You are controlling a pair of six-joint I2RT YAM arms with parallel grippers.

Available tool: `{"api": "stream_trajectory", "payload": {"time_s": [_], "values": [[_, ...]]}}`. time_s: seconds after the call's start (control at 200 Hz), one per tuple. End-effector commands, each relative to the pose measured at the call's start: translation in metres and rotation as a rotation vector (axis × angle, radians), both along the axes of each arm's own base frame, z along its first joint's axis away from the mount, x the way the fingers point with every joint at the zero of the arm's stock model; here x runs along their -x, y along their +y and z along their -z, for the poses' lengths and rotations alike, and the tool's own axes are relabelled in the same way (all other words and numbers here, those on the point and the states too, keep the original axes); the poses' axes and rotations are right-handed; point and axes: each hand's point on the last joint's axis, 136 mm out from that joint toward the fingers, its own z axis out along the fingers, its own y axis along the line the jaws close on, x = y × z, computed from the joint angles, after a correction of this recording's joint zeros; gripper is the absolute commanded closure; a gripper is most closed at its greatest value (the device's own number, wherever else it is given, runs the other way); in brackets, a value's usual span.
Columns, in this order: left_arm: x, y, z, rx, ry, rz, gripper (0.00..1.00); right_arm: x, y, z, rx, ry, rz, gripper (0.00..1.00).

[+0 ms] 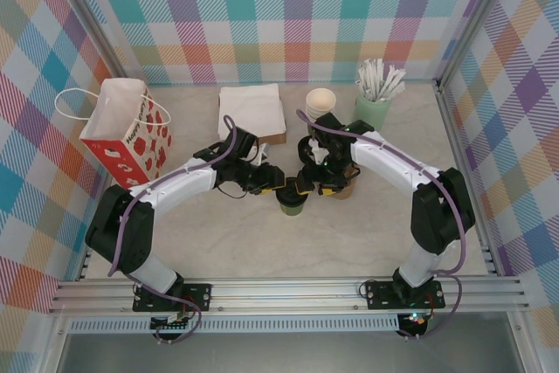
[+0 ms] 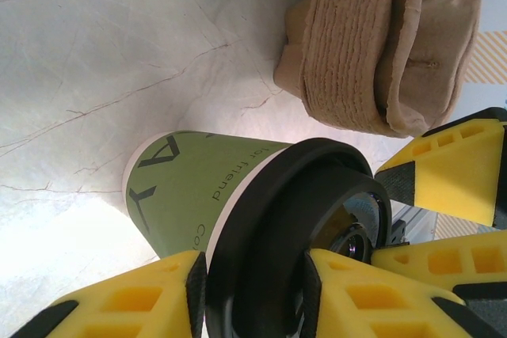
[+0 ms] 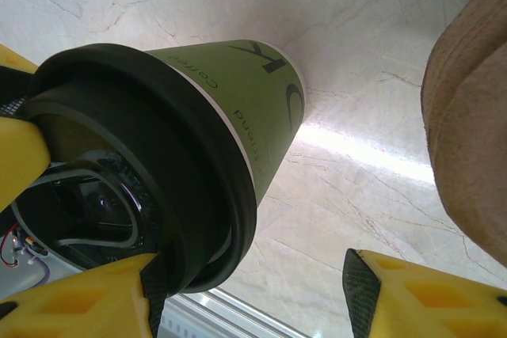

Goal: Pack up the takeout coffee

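Green takeout coffee [image 2: 198,187], lid [image 2: 317,165] at part-open left claw [image 2: 253,263]

Takeout coffee [image 2: 198,187] reads "for friend" and "Co"; bag's [image 1: 131,141] lettering too small.

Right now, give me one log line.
left gripper: part open, at lid of takeout coffee | right gripper: open, straddling lid | paper bag: upright, rear left

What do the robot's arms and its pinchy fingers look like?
Both the left arm and the right arm have smooth white tubes joined by chunky black joints, with a thin purple cable running along each. They stand on black bases bolted to a silver rail. The fingers are bright yellow plastic with little square pockets and black pads along the inner edge.
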Motion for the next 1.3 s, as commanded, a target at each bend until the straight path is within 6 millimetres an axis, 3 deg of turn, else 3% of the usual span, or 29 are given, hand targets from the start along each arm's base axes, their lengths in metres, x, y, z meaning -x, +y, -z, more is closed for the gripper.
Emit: {"api": "stream_trajectory", "payload": {"time_s": [0.0, 0.18, 0.455, 0.71, 0.855, 1.025, 1.295], "values": [[0.044, 0.051, 0.077, -0.297, 0.212, -0.024, 0.63, 0.021, -0.035, 0.043, 0.22, 0.107, -0.019, 0.39], [0.038, 0.041, 0.066, -0.249, 0.196, -0.021, 0.62, 0.017, -0.027, 0.034, 0.171, 0.08, -0.017, 0.38], [0.004, 0.012, 0.012, -0.134, 0.103, -0.024, 0.5, -0.007, 0.004, -0.006, 0.002, -0.041, -0.014, 0.35], [-0.021, -0.001, -0.028, -0.089, 0.015, -0.043, 0.37, -0.014, 0.021, -0.033, -0.177, -0.105, 0.002, 0.2], [-0.025, 0.006, -0.037, -0.112, -0.02, -0.07, 0.33, -0.014, 0.031, -0.036, -0.27, -0.103, 0.013, 0.14], [-0.018, 0.023, -0.04, -0.136, -0.024, -0.119, 0.32, -0.008, 0.039, -0.029, -0.316, -0.051, 0.001, 0.14], [-0.002, 0.055, -0.028, -0.159, 0.033, -0.199, 0.32, 0.013, 0.044, -0.028, -0.37, 0.027, -0.033, 0.17]]}}
